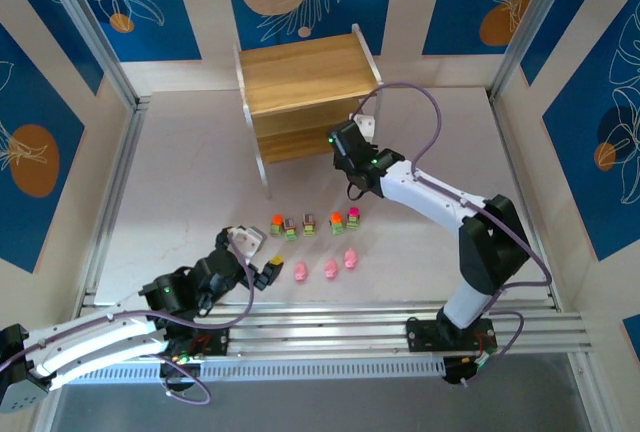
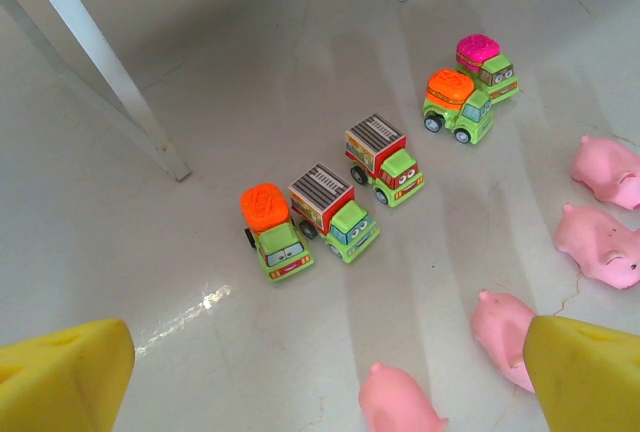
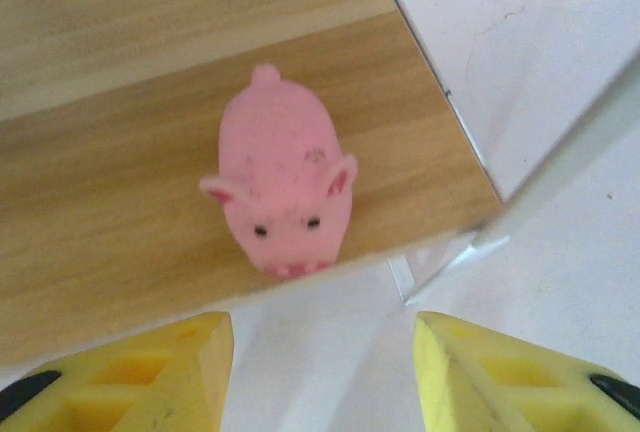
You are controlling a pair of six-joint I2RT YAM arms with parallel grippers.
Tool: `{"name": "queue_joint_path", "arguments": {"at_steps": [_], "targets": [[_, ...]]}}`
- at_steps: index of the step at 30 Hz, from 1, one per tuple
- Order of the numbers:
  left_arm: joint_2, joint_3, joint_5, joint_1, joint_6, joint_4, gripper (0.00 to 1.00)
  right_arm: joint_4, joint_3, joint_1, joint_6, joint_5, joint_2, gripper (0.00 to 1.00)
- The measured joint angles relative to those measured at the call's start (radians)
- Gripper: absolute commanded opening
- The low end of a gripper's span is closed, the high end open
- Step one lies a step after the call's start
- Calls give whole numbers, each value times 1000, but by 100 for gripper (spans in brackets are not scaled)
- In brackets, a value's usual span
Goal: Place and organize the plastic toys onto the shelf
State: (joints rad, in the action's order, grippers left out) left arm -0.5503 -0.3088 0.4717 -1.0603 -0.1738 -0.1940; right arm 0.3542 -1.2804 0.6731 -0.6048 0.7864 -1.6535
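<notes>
A pink pig [image 3: 285,177] stands free at the shelf [image 3: 100,202] board's edge before the right gripper's [image 3: 320,352] parted jaws, placing apparently done; next, the wide-open left gripper [image 2: 325,357] must close on the nearest pig [image 2: 505,332] lying before the shelf.

Lies low at the near left with the left arm [image 1: 100,337], forearm angled up and to the right, and carries the left end effector [image 1: 268,270] close over the surface, fingers [image 2: 62,377] spread wide with nothing between them. Rises from the near-right base with the right arm [image 1: 440,197], bends at a dark elbow [image 1: 490,247] and stretches leftward and away. Holds the right end effector [image 3: 320,372] partly parted, gripping nothing.
</notes>
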Motion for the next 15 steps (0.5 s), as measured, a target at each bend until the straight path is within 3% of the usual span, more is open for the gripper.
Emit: {"name": "queue_joint_path", "arguments": {"at_steps": [15], "targets": [[11,2,19,1,-3,0,99,79,228,142,-87,24,242,51]]}}
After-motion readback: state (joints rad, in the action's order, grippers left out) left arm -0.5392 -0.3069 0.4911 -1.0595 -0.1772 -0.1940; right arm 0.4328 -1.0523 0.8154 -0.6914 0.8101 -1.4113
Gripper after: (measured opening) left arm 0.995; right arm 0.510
